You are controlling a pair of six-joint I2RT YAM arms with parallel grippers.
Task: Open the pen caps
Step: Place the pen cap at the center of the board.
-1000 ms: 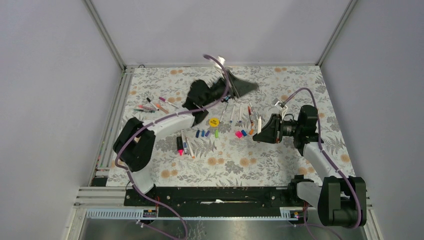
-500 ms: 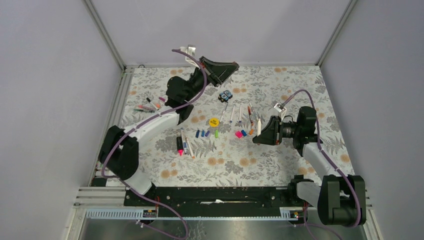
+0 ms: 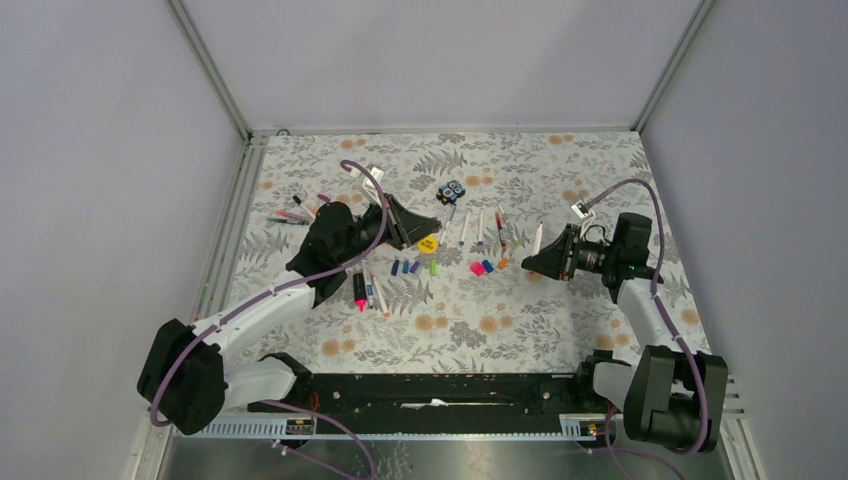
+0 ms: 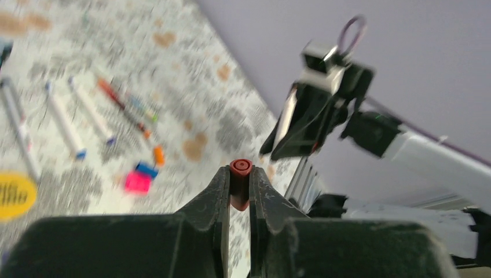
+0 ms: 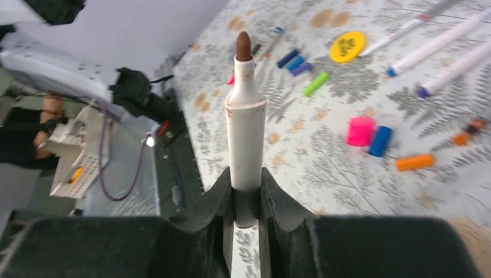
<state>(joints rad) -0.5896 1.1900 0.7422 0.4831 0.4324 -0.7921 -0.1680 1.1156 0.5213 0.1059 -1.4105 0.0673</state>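
Note:
My left gripper (image 3: 428,229) is shut on a small red-brown pen cap (image 4: 239,180), held above the table near the yellow disc (image 3: 428,244). My right gripper (image 3: 537,262) is shut on the dark rear end of a white-barrelled pen (image 5: 245,133) whose brown tip (image 5: 243,46) is bare; the pen also shows in the top view (image 3: 537,238). Loose caps lie between the grippers: blue ones (image 3: 405,267), green (image 3: 433,268), pink (image 3: 477,268) and orange (image 3: 502,264). Several pens (image 3: 480,228) lie behind them.
A pink-and-black highlighter (image 3: 359,290) and thin pens lie under my left arm. More pens (image 3: 298,213) lie at the left edge. A black-and-blue block (image 3: 452,190) sits behind the row. The enclosure walls stand close on three sides.
My left arm has swung from high over the back of the table down toward the yellow disc. My right gripper has shifted slightly right with its pen.

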